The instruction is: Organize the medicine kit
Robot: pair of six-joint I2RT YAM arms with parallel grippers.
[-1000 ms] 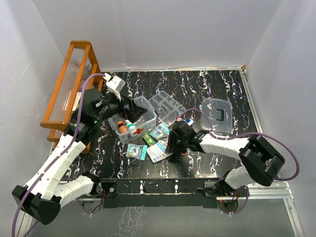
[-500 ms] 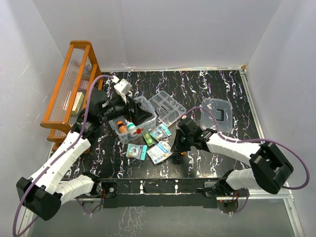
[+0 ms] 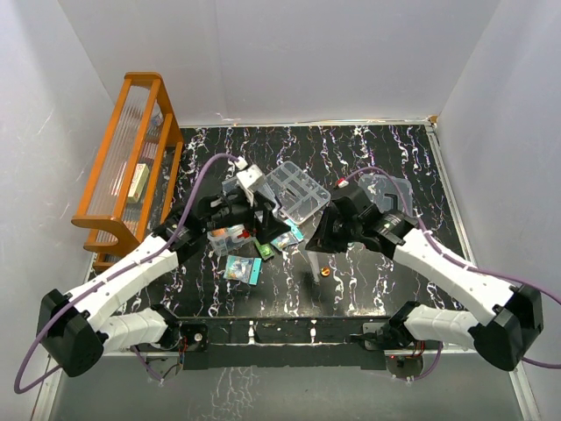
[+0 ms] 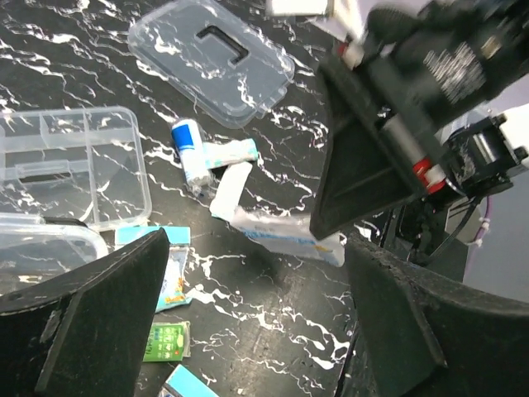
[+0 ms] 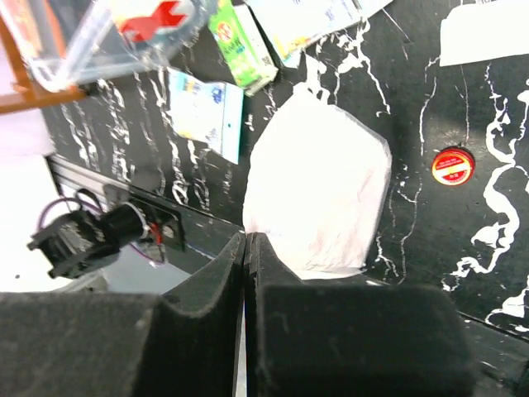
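Note:
The medicine kit's clear box (image 3: pixel 230 235) with the red cross (image 5: pixel 157 18) stands left of centre and holds small items. Its divided tray (image 3: pixel 296 188) lies behind it, and the lid (image 4: pixel 211 56) with the dark handle lies to the right, partly under my right arm. My right gripper (image 5: pixel 248 248) is shut on the edge of a white flat packet (image 5: pixel 318 186), which hangs above the table (image 3: pixel 314 261). My left gripper (image 4: pixel 256 322) is open and empty, high over the loose packets beside the box. It faces the right gripper (image 4: pixel 364 190).
Loose items lie in front of the box: a green packet (image 5: pixel 244 45), a blue-and-white packet (image 5: pixel 207 112) and a small red cap (image 5: pixel 453 165); white rolls (image 4: pixel 198 157) lie further right. An orange slatted rack (image 3: pixel 131 158) stands along the left wall. The table's near edge is close.
My right gripper closed on the white packet and lifted it off the pile, nearly straight up. My left gripper swung from over the box towards the table's middle.

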